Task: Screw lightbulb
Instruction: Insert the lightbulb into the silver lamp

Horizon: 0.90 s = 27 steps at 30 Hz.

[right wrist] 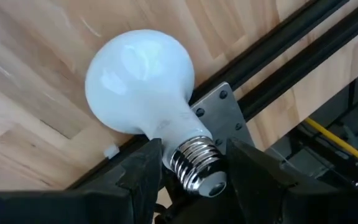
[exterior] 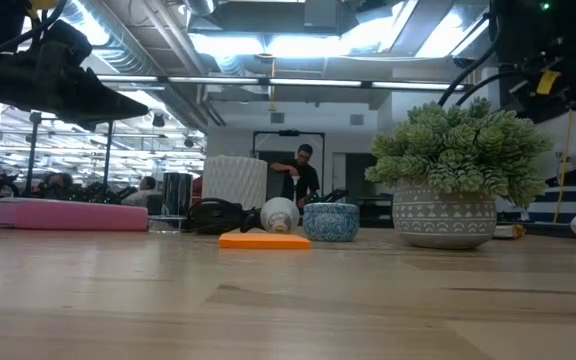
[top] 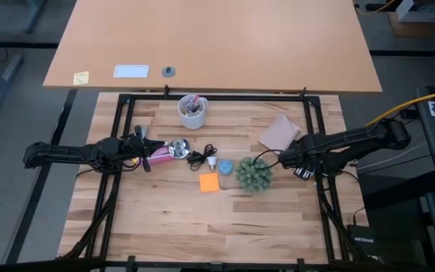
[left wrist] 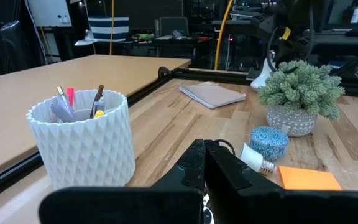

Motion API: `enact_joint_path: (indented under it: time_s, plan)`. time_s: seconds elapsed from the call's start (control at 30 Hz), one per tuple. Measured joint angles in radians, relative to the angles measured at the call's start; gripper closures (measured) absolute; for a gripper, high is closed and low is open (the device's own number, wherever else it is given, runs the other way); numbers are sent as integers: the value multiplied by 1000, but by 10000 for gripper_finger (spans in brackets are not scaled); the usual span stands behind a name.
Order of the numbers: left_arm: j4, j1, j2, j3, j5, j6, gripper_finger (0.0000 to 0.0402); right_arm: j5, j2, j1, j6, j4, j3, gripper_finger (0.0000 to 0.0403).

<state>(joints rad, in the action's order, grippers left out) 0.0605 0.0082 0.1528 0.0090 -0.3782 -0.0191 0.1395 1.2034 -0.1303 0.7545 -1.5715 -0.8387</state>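
My right gripper [top: 302, 171] hangs at the table's right side, beside the black frame rail [right wrist: 272, 53], pointing steeply down and shut on a large white lightbulb [right wrist: 143, 81]. A smaller white bulb [top: 213, 162] lies on its side mid-table beside the orange sticky note [top: 209, 182]. The black socket with its black cord [top: 198, 157] lies left of that bulb. My left gripper [top: 146, 153] is shut and level just left of a shiny silver container, above a pink object [exterior: 68, 213], touching nothing. My right gripper pinches the large lightbulb by its threaded metal base [right wrist: 194, 163], one finger [right wrist: 143, 171] on each side. The fingers come steeply from above. The bulb points dome-down over the wood and the rail. Whether the dome touches the table, I cannot tell.
A potted plant [top: 254, 174] and a small blue bowl [top: 225, 167] stand between the two grippers. A white cup of pens [top: 192, 110] is at the far middle and a tan notebook [top: 279, 133] at the far right. The near half of the table is bare wood [top: 202, 227].
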Motion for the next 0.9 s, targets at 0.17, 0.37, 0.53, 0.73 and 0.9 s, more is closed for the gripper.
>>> enact_joint_path:
  time_s: [0.17,0.37,0.53,0.73,0.9]
  plan:
    - [0,0,0,0,0,0,402,-87,0,0,1,1,1,220]
    - [0,0,0,0,0,0,402,-193,0,0,1,18,1,221]
    - [0,0,0,0,0,0,402,-179,0,0,0,77,1,245]
    - [0,0,0,0,0,0,402,-42,0,0,35,75,1,264]
    - [0,0,0,0,0,0,402,24,0,0,130,82,1,260]
